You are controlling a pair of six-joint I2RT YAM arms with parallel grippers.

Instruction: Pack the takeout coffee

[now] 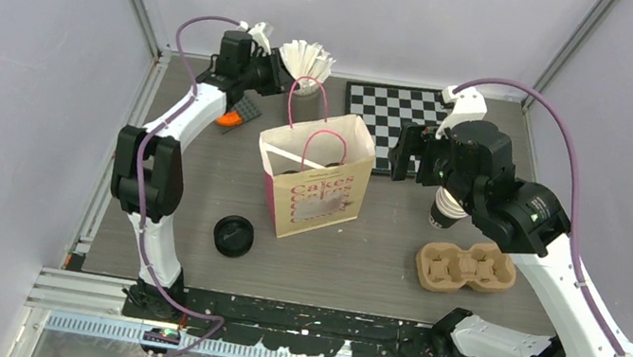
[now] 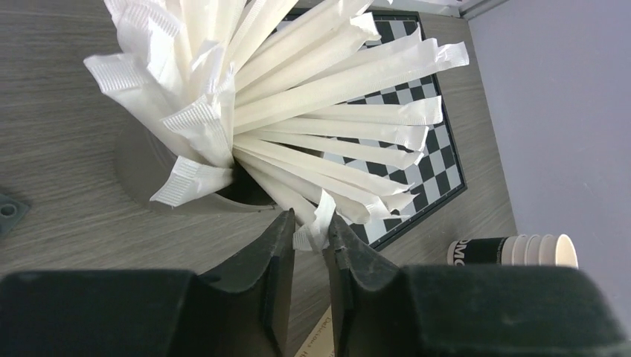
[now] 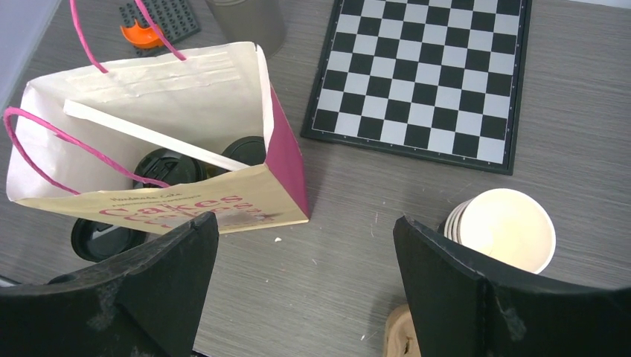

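Packing looks nearly complete: two lidded coffee cups (image 3: 167,165) stand inside the paper bag (image 3: 149,82) with a straw (image 3: 141,134). The left gripper (image 2: 311,223) pinches a second straw (image 2: 321,208) at the holder (image 2: 149,178). The right gripper (image 3: 305,230) is spread and empty.

The table (image 1: 357,262) is matt grey laminate with a fine wood grain. On it the bag (image 1: 314,199) is smooth cream paper, uncoated, with magenta paper sides and twisted pink cord handles (image 3: 45,134). The takeout coffee (image 3: 167,165) inside shows black plastic lids with a dull sheen. At four o'clock from the bag, the carrier (image 1: 464,267) is rough brown moulded pulp. At one o'clock, the chessboard (image 3: 424,74) looks smooth and satin, framed in black. The wrapped straws (image 2: 335,111) wear thin white paper with crimped, ribbed ends. The stacked paper cups (image 3: 506,227) are matt cream inside. The right gripper (image 3: 305,223) has grainy matt black plastic fingers (image 3: 141,290)
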